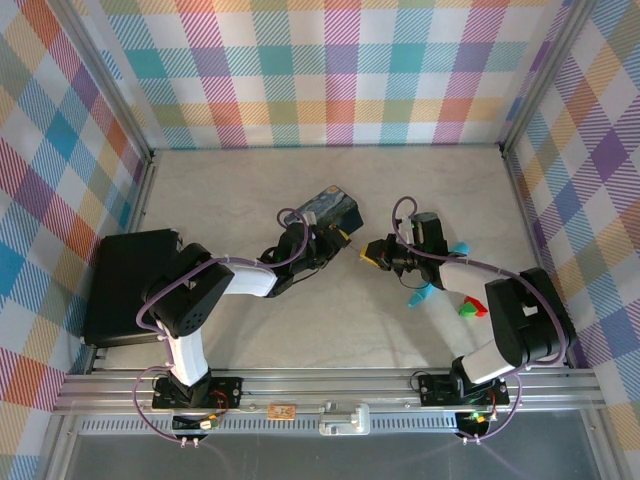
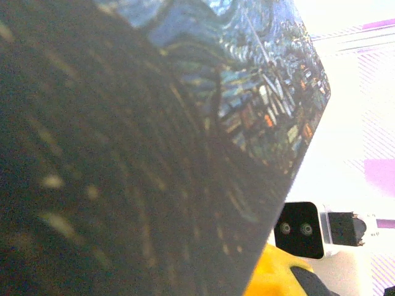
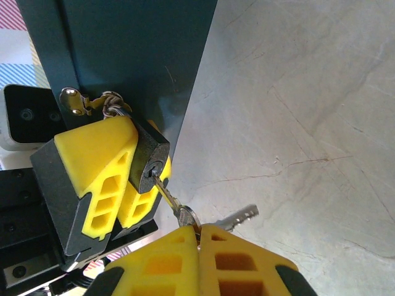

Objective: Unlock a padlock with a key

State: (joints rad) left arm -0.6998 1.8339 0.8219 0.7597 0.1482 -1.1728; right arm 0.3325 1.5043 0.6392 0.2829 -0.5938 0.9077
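left gripper (image 3: 141,148) clamped narrow on the padlock (image 3: 150,161), jammed right up against the tin (image 3: 123,49) on its dark side | key (image 3: 163,188) is poking into the padlock's keyhole, on the end facing away from the tin | right gripper (image 3: 199,237) pinched tight on the key bunch, just out from the tin over the table (image 3: 296,123)

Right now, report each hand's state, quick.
Left hand: closed, holding the padlock.
Right hand: closed, holding the key bunch, one key in the padlock.
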